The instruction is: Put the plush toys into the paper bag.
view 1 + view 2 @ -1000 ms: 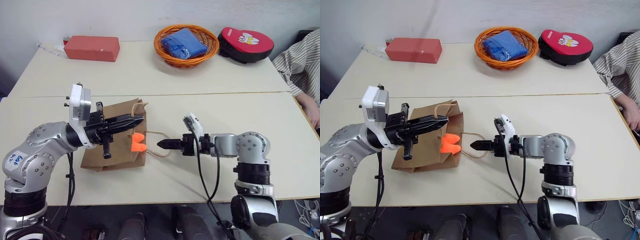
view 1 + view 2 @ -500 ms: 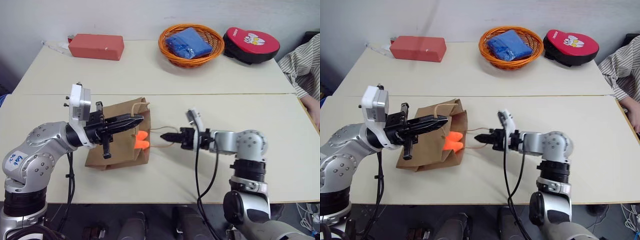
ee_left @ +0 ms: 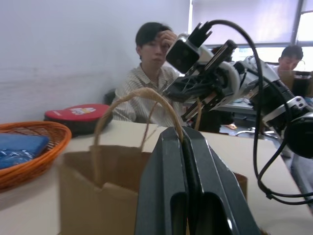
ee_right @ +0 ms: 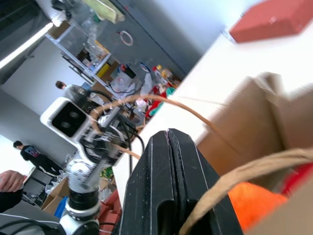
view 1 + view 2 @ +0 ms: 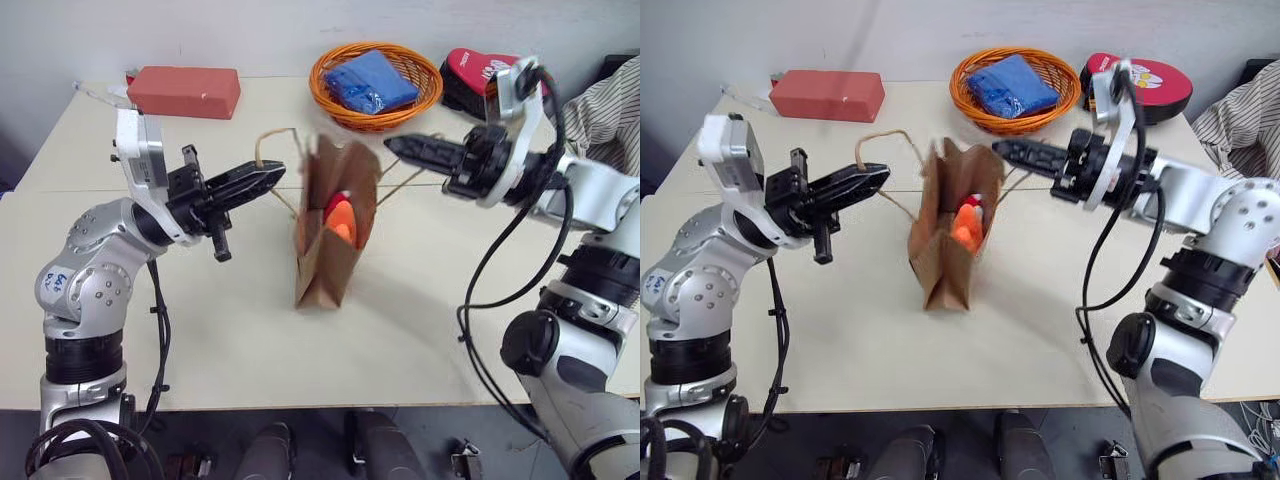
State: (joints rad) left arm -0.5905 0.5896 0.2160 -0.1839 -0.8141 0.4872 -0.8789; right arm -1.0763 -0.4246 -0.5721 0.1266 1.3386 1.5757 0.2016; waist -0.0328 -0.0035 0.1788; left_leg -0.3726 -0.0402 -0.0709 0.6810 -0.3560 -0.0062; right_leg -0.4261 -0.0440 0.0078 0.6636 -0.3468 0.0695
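Observation:
The brown paper bag point(image 5: 325, 250) is upright in the middle of the table, held by its two cord handles. My left gripper point(image 5: 272, 175) is shut on the left handle loop point(image 5: 277, 135). From the other side my right gripper point(image 5: 393, 147) is shut on the right handle cord point(image 5: 388, 185). Through the bag's mouth an orange plush toy point(image 5: 343, 224) shows, with a bit of a red one point(image 5: 336, 204) above it. The right wrist view shows the orange toy point(image 4: 250, 201) inside the bag point(image 4: 244, 117). The left wrist view shows the shut fingers point(image 3: 168, 161) under the handle loop.
At the back of the table are an orange woven basket point(image 5: 330, 95) with a blue cloth bundle, a red block point(image 5: 183, 92) and a red paw-print pad point(image 5: 468, 72). A person in a striped shirt point(image 5: 605, 105) sits at the far right corner.
The right gripper closed on the handle cord. Both grippers rose, the right one far more, and the bag went from lying flat to upright with the toys inside.

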